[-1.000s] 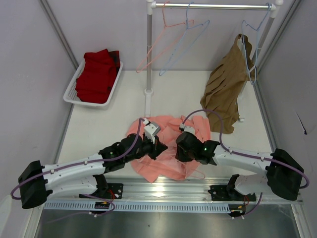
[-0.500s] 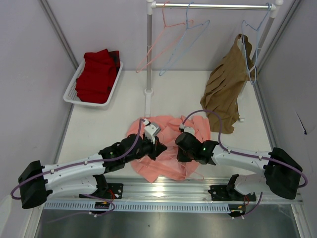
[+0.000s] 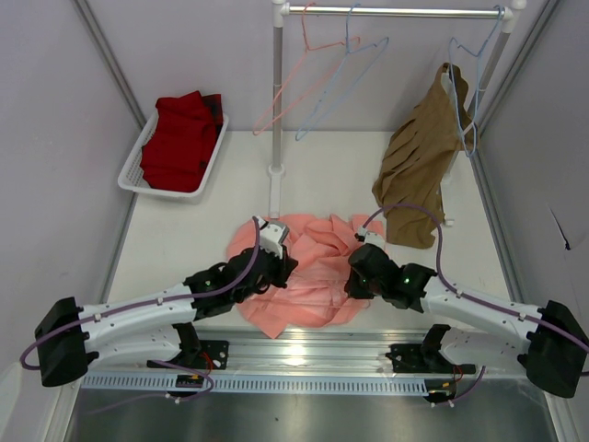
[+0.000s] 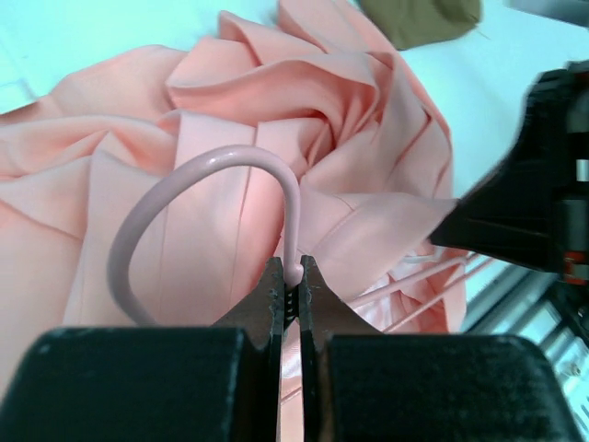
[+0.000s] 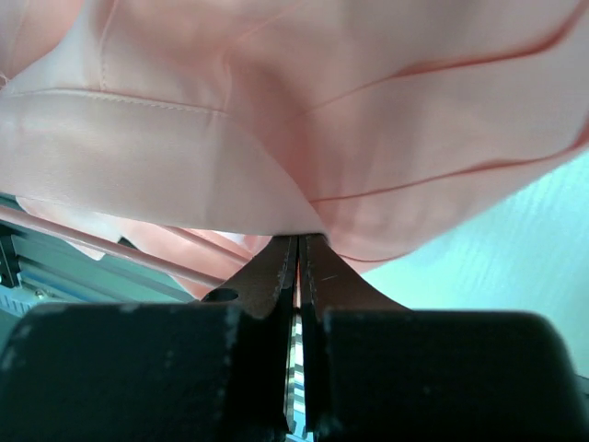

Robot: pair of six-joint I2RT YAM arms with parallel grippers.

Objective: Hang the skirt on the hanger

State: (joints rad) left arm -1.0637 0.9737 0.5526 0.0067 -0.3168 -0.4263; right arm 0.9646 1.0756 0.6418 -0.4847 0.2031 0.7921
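White tabletop (image 3: pixel 184 239) runs back to a clothes rail (image 3: pixel 396 12), where a brown garment (image 3: pixel 419 166) hangs at the right. A white basket (image 3: pixel 138 166) at the far left holds a red cloth (image 3: pixel 182 138).

I see the skirt (image 3: pixel 299 276) lying crumpled on the near middle of the table, between my two arms. My left gripper (image 3: pixel 281 262) sits at its left side. Its jaws are pinched tight on the end of the hook of the hanger (image 4: pixel 225 153), which arches up over the pleats. The hanger's thin wires show just beyond, against the cloth.

My right gripper (image 3: pixel 361 267) is at the skirt's right edge, jaws nearly together and nipping a fold of the pink cloth at their tips.
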